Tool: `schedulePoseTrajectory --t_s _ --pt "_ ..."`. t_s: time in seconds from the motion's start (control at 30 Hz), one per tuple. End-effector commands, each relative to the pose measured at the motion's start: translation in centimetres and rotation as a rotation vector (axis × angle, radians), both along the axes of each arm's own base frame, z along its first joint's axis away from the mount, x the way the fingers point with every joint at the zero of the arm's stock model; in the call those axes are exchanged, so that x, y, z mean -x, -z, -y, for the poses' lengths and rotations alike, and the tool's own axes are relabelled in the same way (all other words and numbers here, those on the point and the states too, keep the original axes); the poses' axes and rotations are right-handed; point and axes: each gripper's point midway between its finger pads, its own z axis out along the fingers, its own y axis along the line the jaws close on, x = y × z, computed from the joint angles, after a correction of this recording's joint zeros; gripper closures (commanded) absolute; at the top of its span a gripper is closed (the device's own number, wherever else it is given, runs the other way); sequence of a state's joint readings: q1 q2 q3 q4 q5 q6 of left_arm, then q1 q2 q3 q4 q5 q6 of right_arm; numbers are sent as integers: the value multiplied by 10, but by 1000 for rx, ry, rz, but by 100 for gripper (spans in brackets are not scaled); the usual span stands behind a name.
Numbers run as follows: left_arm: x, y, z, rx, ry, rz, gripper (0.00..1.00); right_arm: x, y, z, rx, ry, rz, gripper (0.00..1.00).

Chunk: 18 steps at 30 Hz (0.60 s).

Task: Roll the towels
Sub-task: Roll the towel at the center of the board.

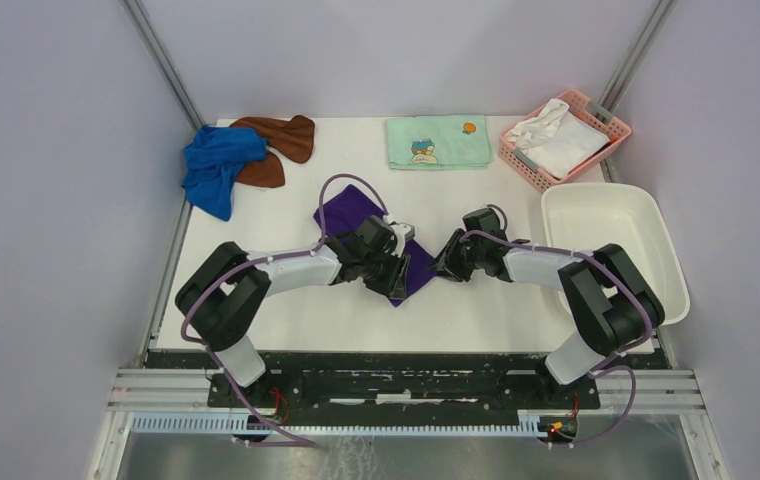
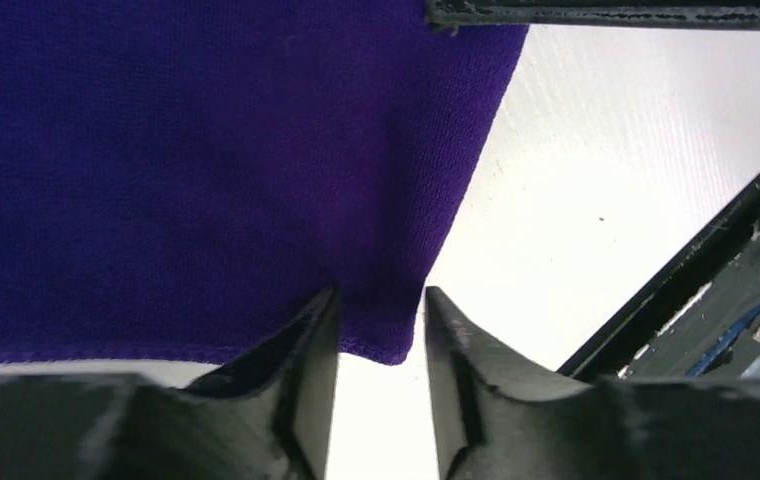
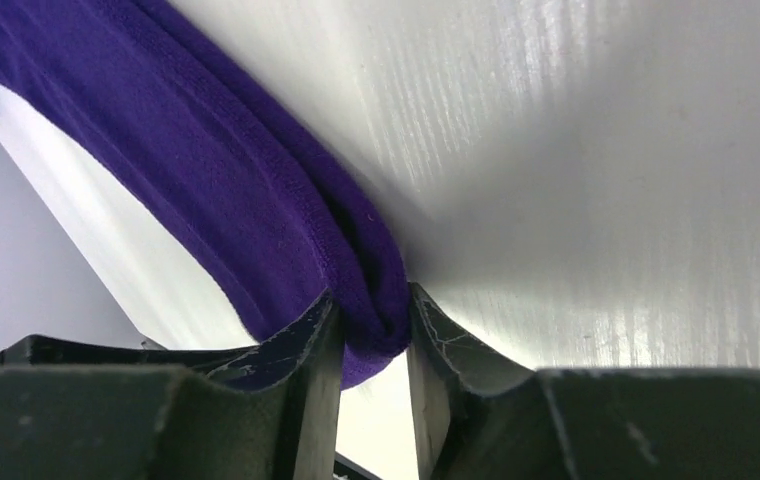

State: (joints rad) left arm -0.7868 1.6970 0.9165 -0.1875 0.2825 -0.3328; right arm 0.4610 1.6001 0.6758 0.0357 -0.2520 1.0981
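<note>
Purple towel (image 1: 348,212) lies mid bench (image 1: 516,300), open room at its near side; right pincer (image 3: 371,300) clamps its folded edge, left pincer (image 2: 381,300) stands apart astride its corner. Pink basket (image 1: 526,168) far right holds a white cloth (image 1: 556,135)

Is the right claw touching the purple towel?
Touching. The right wrist view shows the purple towel with its folded edge squeezed between both fingers of the right claw.
</note>
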Motion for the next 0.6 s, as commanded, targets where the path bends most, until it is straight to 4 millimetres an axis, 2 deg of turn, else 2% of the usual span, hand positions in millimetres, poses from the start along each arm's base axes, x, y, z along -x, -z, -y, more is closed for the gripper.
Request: schedulePoseTrajectory --t_s 0.0,0.07,0.17,0.37,0.57 --pt "-9 -28 2 0 -32 123 50 -3 -5 5 68 15 -37 69" --pt "-8 -35 6 -15 -21 177 41 -3 -5 6 78 25 -59 77" --pt "-6 -48 14 -12 -14 254 33 -2 -5 6 90 33 -91 81" --pt "-12 -63 18 -100 -26 474 28 1 -5 8 112 57 -161 88" --pt "-8 -55 28 -195 14 609 28 4 -12 7 124 81 -228 93"
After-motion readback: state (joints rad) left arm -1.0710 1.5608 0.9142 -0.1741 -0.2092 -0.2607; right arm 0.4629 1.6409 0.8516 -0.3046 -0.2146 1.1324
